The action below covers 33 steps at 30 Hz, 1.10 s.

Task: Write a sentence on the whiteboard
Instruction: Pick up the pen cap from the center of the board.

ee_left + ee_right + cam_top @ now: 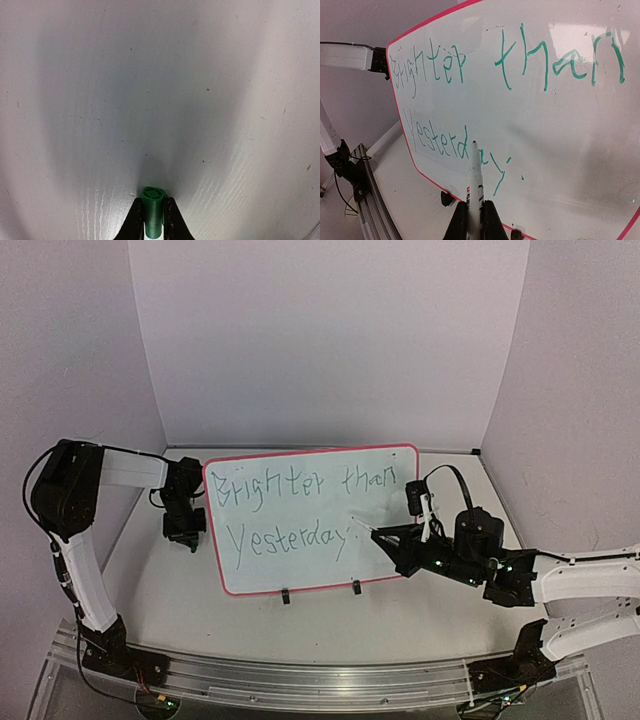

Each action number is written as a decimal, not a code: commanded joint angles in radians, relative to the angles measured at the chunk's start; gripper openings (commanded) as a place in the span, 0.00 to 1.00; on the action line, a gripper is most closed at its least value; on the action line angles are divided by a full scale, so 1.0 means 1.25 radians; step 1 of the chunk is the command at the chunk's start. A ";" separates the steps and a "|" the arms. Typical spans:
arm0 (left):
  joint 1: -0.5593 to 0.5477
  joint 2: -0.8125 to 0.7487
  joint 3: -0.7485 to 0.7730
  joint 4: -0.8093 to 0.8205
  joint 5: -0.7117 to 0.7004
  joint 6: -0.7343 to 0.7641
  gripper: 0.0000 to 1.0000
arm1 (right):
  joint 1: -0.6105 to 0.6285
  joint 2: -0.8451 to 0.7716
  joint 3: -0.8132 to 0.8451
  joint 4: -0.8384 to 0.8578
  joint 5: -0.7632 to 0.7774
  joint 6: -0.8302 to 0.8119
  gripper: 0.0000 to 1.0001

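Note:
The whiteboard [300, 570], white with a red-pink frame, stands tilted in the middle of the table. On it runs the sentence [285, 538] in green letters, "Brighter than" above "Yesterday". My right gripper [388, 534] is shut on a white marker [365, 528] whose tip points just past the last letter; whether it touches the board cannot be told. In the right wrist view the marker [474, 175] rises from the gripper [474, 206] across the sentence [440, 142] on the whiteboard [570, 150]. My left gripper [187, 533] hangs left of the board, shut on a green cap [152, 210] between its fingertips [153, 204].
Two small black clips [286, 596] [356, 587] sit on the board's lower edge. A metal rail [300, 680] with both arm bases runs along the near edge. White walls close in the back and sides. A black cable [445, 480] loops above the right wrist.

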 commanded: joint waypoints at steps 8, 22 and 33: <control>-0.004 -0.073 -0.021 -0.003 -0.019 -0.014 0.00 | 0.005 0.010 0.009 0.022 -0.007 -0.002 0.00; -0.004 -0.266 -0.088 0.050 0.031 -0.084 0.00 | 0.038 0.014 0.030 0.039 -0.019 -0.012 0.00; -0.004 -0.630 -0.084 0.147 -0.007 -0.185 0.00 | 0.167 0.090 0.108 0.189 0.130 -0.098 0.00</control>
